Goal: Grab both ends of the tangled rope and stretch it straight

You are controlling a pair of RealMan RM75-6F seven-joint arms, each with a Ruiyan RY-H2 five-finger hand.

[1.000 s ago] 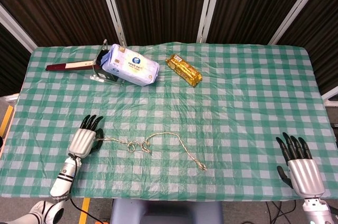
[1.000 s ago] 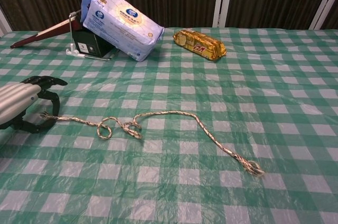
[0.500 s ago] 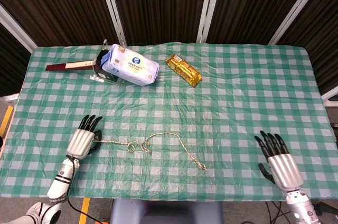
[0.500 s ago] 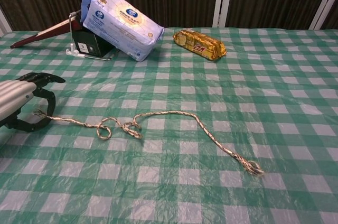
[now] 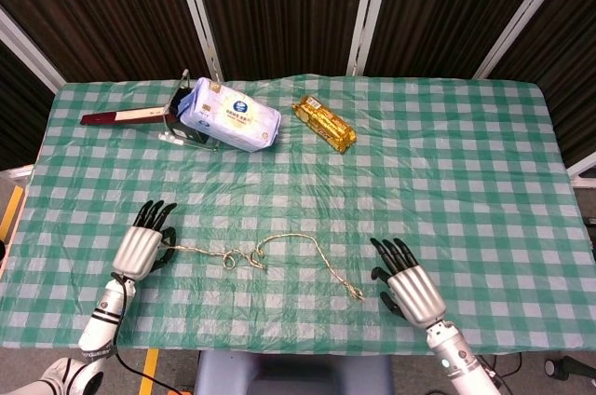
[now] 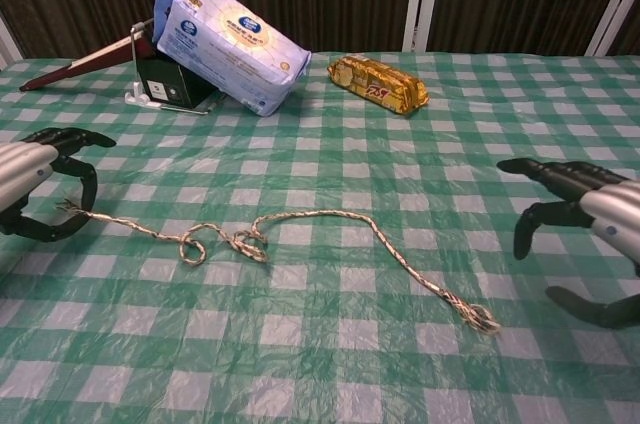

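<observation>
You have a table covered by a green-and-white checked cloth, wrinkled in places. Near its front edge lies the rope, knotted in small loops left of its middle, one end running left, the other curving right to a small looped tip (all of it flat on the cloth but the left end, held up in the left hand's fingers). Toward the back left you see a white-and-blue soft pack leaning on a dark box with a metal frame, a dark red strip sticking out to the left. Just right of those lies a gold wrapped packet, apart from the pack
</observation>
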